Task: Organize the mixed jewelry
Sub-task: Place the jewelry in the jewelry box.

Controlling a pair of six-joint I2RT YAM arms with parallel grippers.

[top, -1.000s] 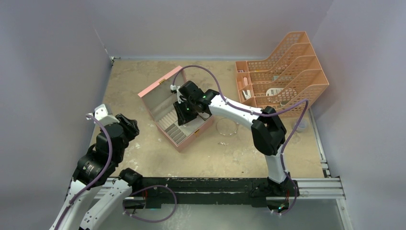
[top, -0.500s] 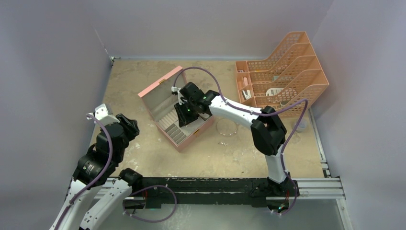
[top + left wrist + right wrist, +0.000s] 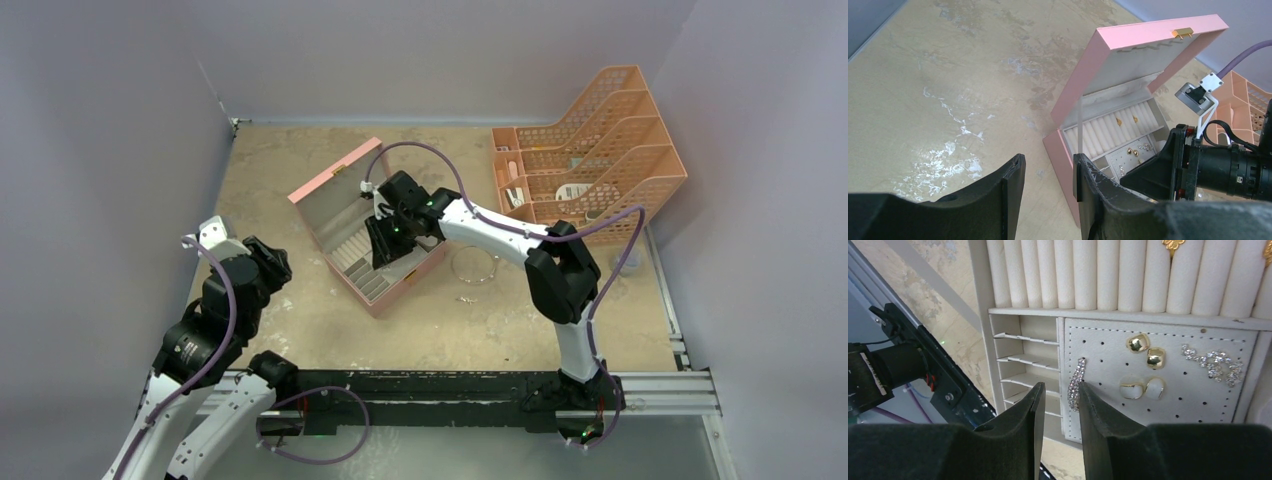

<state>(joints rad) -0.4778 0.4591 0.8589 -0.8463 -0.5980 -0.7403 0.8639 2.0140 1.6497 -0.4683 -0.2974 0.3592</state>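
The pink box [image 3: 335,185] stands open, its grey lining [image 3: 1168,405] filling the right wrist view. On its perforated pad lie gold studs [image 3: 1138,343], white studs [image 3: 1131,389], a silvery cluster [image 3: 1215,364] and a silvery drop piece [image 3: 1076,385]. Small gold rings [image 3: 1173,244] sit in the ring rolls. My right gripper [image 3: 1058,390] hovers open over the pad, one fingertip beside the drop piece, nothing between the jaws. A large wire hoop [image 3: 472,265] and a tiny piece [image 3: 466,298] lie on the table right of the box. My left gripper [image 3: 1048,172] stands open and empty, left of the box.
An orange mesh file rack [image 3: 600,140] with stationery bits stands at the back right. Grey walls close the table on three sides. The box's raised lid [image 3: 1143,55] stands at its far side. The right arm's wrist [image 3: 1218,165] reaches over the box.
My right gripper has shifted slightly right and nearer over the box's compartments. The left arm has stayed put.
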